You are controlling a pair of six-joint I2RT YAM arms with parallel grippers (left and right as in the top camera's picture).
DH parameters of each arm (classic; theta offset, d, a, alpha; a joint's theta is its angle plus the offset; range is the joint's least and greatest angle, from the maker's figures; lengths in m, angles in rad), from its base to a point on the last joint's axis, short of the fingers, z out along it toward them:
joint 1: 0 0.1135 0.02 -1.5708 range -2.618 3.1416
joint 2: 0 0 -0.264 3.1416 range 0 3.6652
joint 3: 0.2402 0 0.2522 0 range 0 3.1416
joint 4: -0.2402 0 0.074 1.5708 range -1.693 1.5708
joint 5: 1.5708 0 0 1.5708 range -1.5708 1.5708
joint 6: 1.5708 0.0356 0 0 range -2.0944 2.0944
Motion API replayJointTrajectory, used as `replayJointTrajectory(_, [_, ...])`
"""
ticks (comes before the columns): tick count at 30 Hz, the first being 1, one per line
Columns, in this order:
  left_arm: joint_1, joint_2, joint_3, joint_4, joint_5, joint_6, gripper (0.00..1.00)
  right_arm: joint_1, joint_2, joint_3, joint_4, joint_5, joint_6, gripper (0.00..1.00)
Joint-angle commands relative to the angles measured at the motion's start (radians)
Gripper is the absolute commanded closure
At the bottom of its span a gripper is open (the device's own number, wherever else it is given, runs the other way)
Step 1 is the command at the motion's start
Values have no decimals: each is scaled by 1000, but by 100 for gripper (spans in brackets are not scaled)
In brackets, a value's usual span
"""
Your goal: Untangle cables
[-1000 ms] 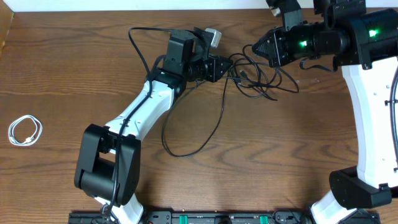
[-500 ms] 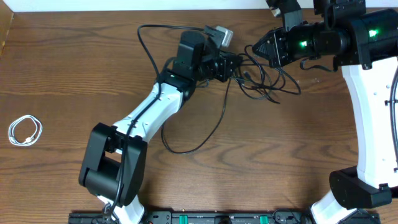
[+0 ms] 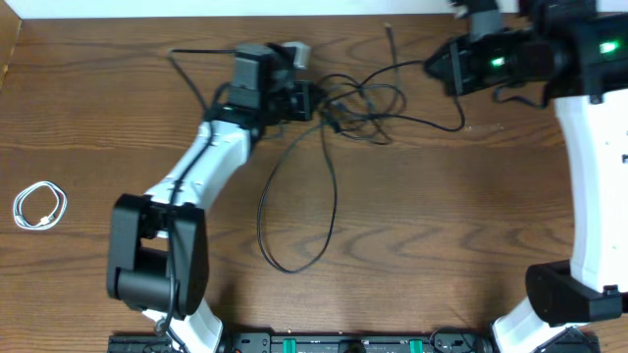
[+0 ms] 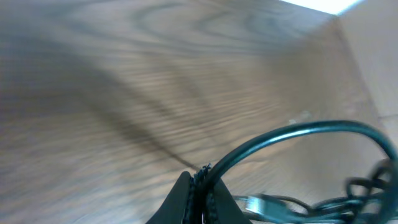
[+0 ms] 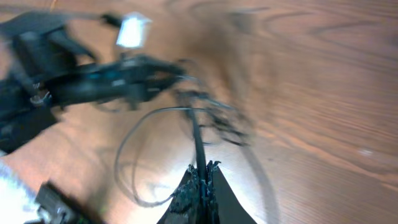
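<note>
Standing over the wooden table (image 3: pixel 471 245), I see both arms reaching toward its far side with the black cables (image 3: pixel 365 96) strung between them. The left claw (image 3: pixel 314 101) is pinched shut on one black strand. Its wrist view shows this plainly, with the jaws of the claw (image 4: pixel 200 186) pressed together and the cord (image 4: pixel 298 129) rising out of them and arching off to the right. A small plug (image 4: pixel 258 200) lies just beside that claw, and more dark loops (image 4: pixel 367 190) are bunched at the frame's right edge.

The right claw (image 3: pixel 430 67) is also clamped tight on a black cord. From its own camera the closed tips (image 5: pixel 202 180) hold a strand (image 5: pixel 196 134) that runs straight away toward the tangle (image 5: pixel 211 118), with the left arm (image 5: pixel 93 84) blurred beyond it.

From above, the knot of crossing loops hangs in the air between the two claws, nearer the left one. One long loop (image 3: pixel 260 218) trails from it toward the near edge and curves back. A thin end (image 3: pixel 391 37) points toward the far edge.

The white cable (image 3: pixel 39 207) lies coiled by itself near the table's left edge, well apart from both arms and from the black cords.
</note>
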Motion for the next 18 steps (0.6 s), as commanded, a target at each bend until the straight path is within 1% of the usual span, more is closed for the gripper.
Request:
replayJointTrajectory(1, [66, -78, 9, -78, -62, 67, 93, -111, -11, 8, 6, -10, 14, 99])
replayJointTrajectory(5, [117, -158, 9, -163, -140, 153, 93, -243, -11, 8, 13, -41, 14, 99])
replayJointTrajectory(10, [159, -265, 9, -182, -251, 160, 93, -396, -11, 8, 21, -43, 27, 99])
replayJointTrajectory(14, [202, -353, 9, -164, -251, 159, 92, -521, -9, 8, 15, -44, 40, 99])
replayJointTrajectory(18, [211, -457, 9, -133, -221, 155, 93, -573, 0, 6, -12, -60, 55, 99])
